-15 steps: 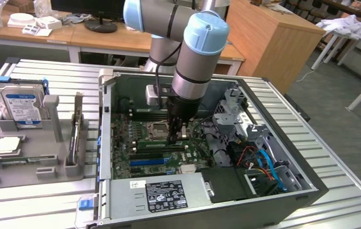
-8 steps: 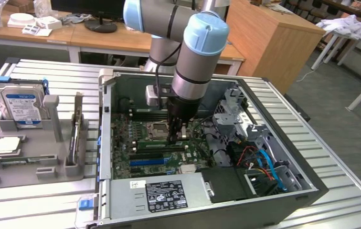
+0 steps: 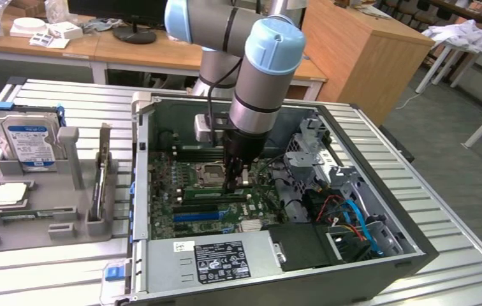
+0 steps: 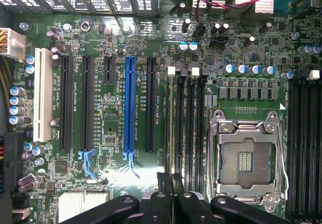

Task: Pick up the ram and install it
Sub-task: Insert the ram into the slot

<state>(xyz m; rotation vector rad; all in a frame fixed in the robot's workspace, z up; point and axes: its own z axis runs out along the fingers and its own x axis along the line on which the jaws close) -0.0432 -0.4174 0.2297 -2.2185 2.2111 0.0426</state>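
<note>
Inside the open computer case (image 3: pixel 309 280), which lies on its side on a slatted metal table (image 3: pixel 54 268), the arm (image 3: pixel 262 83) reaches straight down to the green motherboard (image 3: pixel 173 191). Its gripper (image 3: pixel 238 182) stands just beside the processor socket (image 3: pixel 210 172), on the side towards the exterior camera, with its tips down at the dark memory slots. The two fingers are drawn close together, with only a thin gap between them, and appear pinched on the top edge of the ram (image 3: pixel 211 190). The ram is a narrow green strip lying along those slots and running from under the fingertips towards the exterior view's left. Whether it is fully seated cannot be told. From the wrist view, the black fingertips (image 4: pixel 163 183) sit in line with the first of the memory slots (image 4: pixel 186 123), between the empty metal-framed socket and a row of long expansion slots, one blue (image 4: pixel 130 103) and one white (image 4: pixel 43 93). Outside the case, at the exterior view's left, a grey holder (image 3: pixel 62 217) carries a silver-and-blue hard drive (image 3: pixel 27 137) standing upright and a square silver processor chip (image 3: pixel 11 194) lying flat, both well apart from the gripper.
</note>
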